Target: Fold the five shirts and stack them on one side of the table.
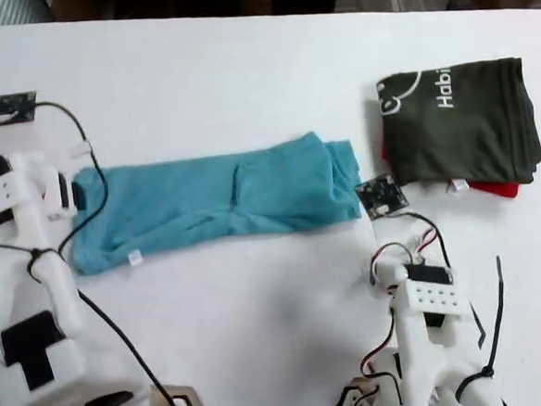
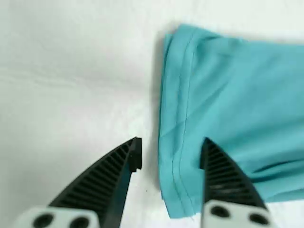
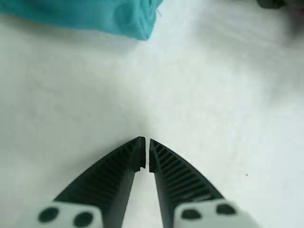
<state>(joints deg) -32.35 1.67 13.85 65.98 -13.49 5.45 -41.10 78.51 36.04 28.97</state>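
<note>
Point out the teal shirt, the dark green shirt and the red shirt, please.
teal shirt [image 1: 215, 199], high view, middle of the folded cloth.
dark green shirt [image 1: 460, 125], high view, middle of its top side.
red shirt [image 1: 494, 189], high view, the edge showing under the dark green shirt.

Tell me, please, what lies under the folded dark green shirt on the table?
Under the folded dark green shirt, a red fabric edge peeks out. Whether anything else lies beneath is covered.

Overhead camera looks down; close wrist cameras both catch teal shirt [image 2: 228, 104]
</note>
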